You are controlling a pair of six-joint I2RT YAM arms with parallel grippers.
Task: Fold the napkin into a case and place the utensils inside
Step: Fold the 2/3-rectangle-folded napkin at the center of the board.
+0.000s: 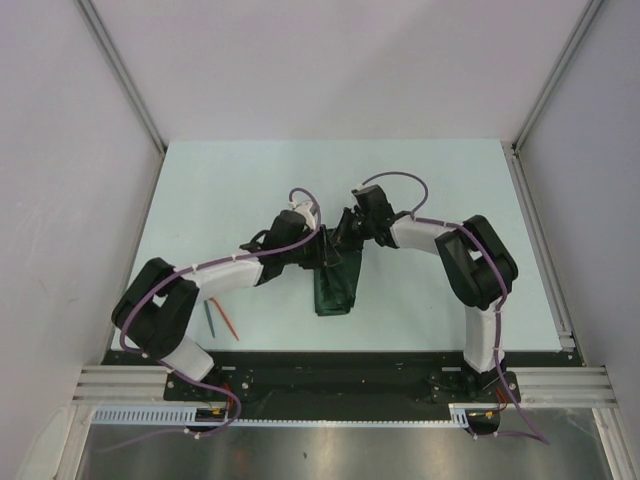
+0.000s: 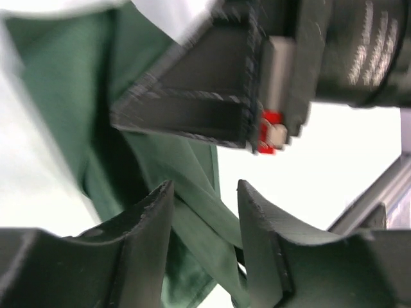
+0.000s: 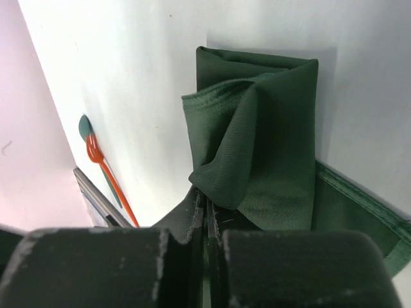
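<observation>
The dark green napkin [image 1: 336,287] lies mid-table, folded into a narrow strip with loose folds bunched at its far end [image 3: 257,141]. My right gripper [image 1: 343,238] [image 3: 207,202] is shut on a corner of the napkin's edge, holding it slightly raised. My left gripper [image 1: 318,252] [image 2: 205,187] is right beside it, its jaws apart, with a fold of the cloth [image 2: 199,212] running loosely between the fingers. The two utensils, an orange-red fork [image 1: 226,319] [image 3: 101,165] and a teal-green spoon [image 1: 212,320] [image 3: 85,128], lie together on the table near the left arm's base, apart from the cloth.
The right gripper's black body [image 2: 212,90] fills the top of the left wrist view, very close to the left fingers. An aluminium rail [image 1: 340,385] runs along the near table edge, another rail [image 1: 540,250] lines the right side, and white walls enclose the table.
</observation>
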